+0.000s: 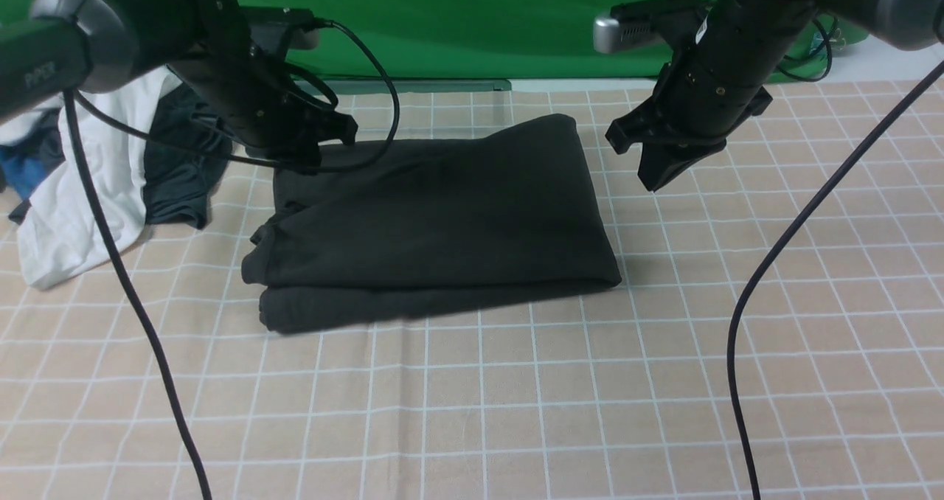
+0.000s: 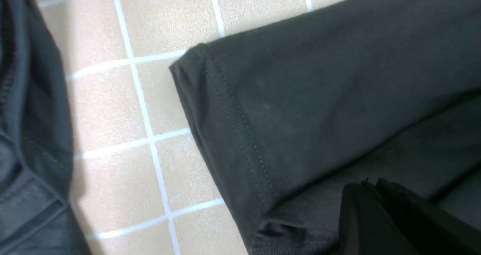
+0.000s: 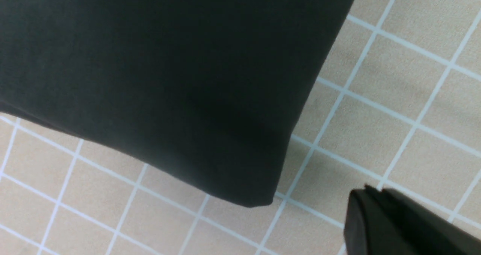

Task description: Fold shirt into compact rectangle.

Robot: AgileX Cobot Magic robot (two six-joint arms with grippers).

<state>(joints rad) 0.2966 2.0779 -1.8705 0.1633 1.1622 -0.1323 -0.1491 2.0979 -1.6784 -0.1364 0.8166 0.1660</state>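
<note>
Lying near the middle of the checked table [image 1: 472,411], the black shirt [image 1: 435,220] is folded into a thick, roughly rectangular stack with its logo out of sight. The right side is a smooth rounded fold. The left side is ragged: hemmed edges bunch and stick out, and the bottom layer shows past the upper one along the near edge.

The left end effector [image 1: 306,159] hangs low over the shirt's far left corner. In the left wrist view the left end effector [image 2: 372,183] has its fingers pressed together just above the fabric, and no cloth shows between them. The right end effector [image 1: 653,183] is slightly open and empty, off the shirt's right side, above bare table.

The main risk is on the left. The closed fingers sit so near the loose hem that any sideways or upward move could catch a layer and pull the stack open. A cable [image 1: 369,146] from the left arm loops right by the shirt's far edge and could drag the cloth. A shinier dark garment [image 1: 177,168] and a white garment [image 1: 88,190] lie just beside that corner, so a poorly aimed grasp could pick up the wrong piece.
</note>
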